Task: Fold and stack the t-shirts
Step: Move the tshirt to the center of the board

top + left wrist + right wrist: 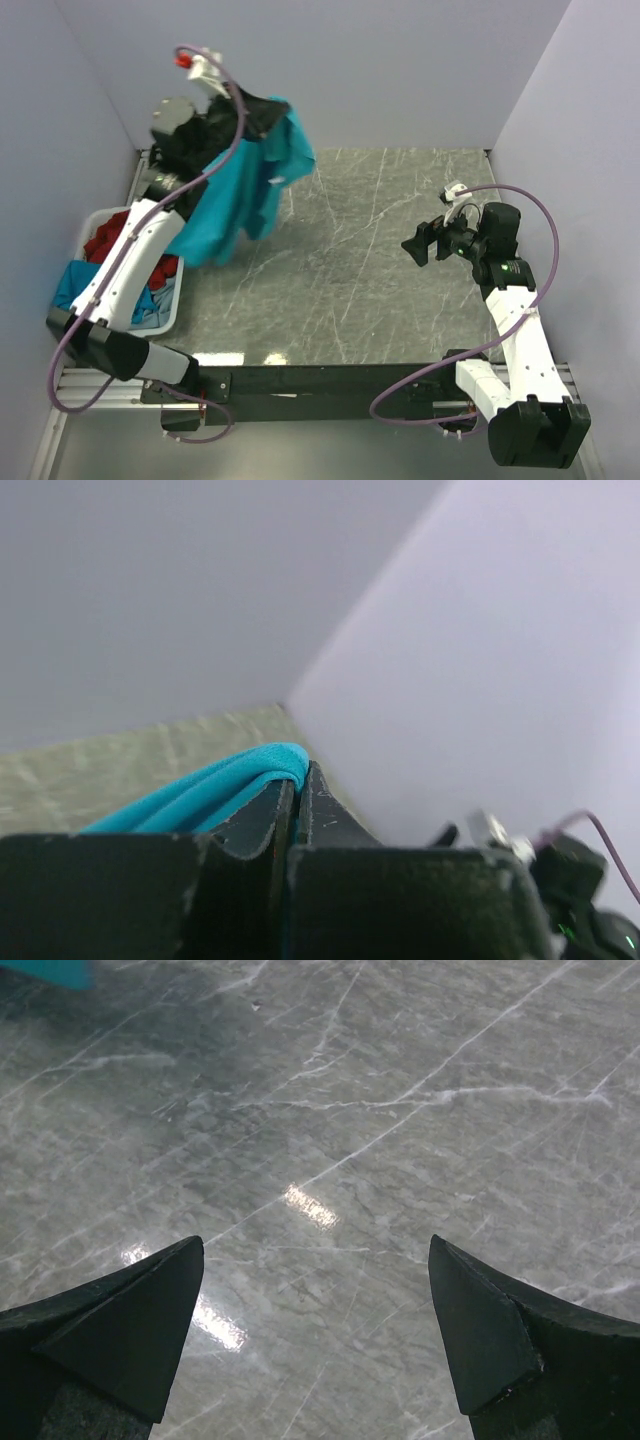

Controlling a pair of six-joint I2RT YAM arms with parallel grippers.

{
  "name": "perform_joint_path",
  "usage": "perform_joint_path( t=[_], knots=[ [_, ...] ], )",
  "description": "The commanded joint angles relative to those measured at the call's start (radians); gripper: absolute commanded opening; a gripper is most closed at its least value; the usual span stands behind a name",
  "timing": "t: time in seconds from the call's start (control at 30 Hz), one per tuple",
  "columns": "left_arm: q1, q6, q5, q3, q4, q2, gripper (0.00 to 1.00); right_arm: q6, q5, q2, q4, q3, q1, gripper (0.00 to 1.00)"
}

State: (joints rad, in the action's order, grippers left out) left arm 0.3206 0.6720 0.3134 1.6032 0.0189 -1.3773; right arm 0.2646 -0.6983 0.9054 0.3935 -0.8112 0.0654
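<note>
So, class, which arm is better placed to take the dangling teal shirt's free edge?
Probably the right: its fingers are open and empty, while the left fingers pinch the teal shirt aloft.

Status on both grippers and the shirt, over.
Left gripper shut on teal t-shirt, shirt hanging above the table. Right gripper open, empty, over bare marble. More shirts in the basket at left. Nothing in the way.
</note>
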Motion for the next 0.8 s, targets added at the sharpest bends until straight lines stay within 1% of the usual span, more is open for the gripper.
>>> perform_joint_path(
  t=[0.0, 0.13, 0.17, 0.2, 0.27, 0.33, 0.6, 0.63, 0.77],
  knots=[
    [0.099, -0.058, 0.069, 0.101, -0.085, -0.021, 0.0, 0.015, 0.013, -0.005, -0.015, -0.011, 0.008, 0.99],
    [0.184, -0.058, 0.065, 0.175, -0.082, -0.091, 0.0, 0.015, 0.013, -0.007, -0.016, -0.014, 0.011, 0.99],
    [0.201, -0.052, 0.069, 0.217, -0.079, -0.107, 0.0, 0.016, 0.014, -0.007, -0.015, -0.014, 0.011, 0.99],
    [0.237, -0.049, 0.072, 0.237, -0.073, -0.138, 0.0, 0.015, 0.014, -0.005, -0.013, -0.013, 0.013, 0.99],
    [0.267, -0.051, 0.064, 0.277, -0.06, -0.161, 0.0, 0.016, 0.019, -0.003, -0.012, -0.014, 0.011, 0.99],
    [0.287, -0.043, 0.036, 0.268, -0.063, -0.167, 0.01, 0.019, 0.026, -0.007, -0.013, -0.016, 0.013, 0.99],
    [0.287, -0.098, -0.066, 0.035, -0.051, -0.076, 0.0, 0.019, 0.029, 0.0, -0.012, -0.017, 0.016, 0.99],
    [0.287, -0.106, -0.104, -0.027, -0.048, -0.063, 0.0, 0.022, 0.033, 0.003, -0.012, -0.016, 0.016, 0.99],
    [0.279, -0.15, -0.216, -0.185, -0.031, -0.011, 0.0, 0.024, 0.036, 0.01, -0.01, -0.017, 0.016, 0.98]
  ],
)
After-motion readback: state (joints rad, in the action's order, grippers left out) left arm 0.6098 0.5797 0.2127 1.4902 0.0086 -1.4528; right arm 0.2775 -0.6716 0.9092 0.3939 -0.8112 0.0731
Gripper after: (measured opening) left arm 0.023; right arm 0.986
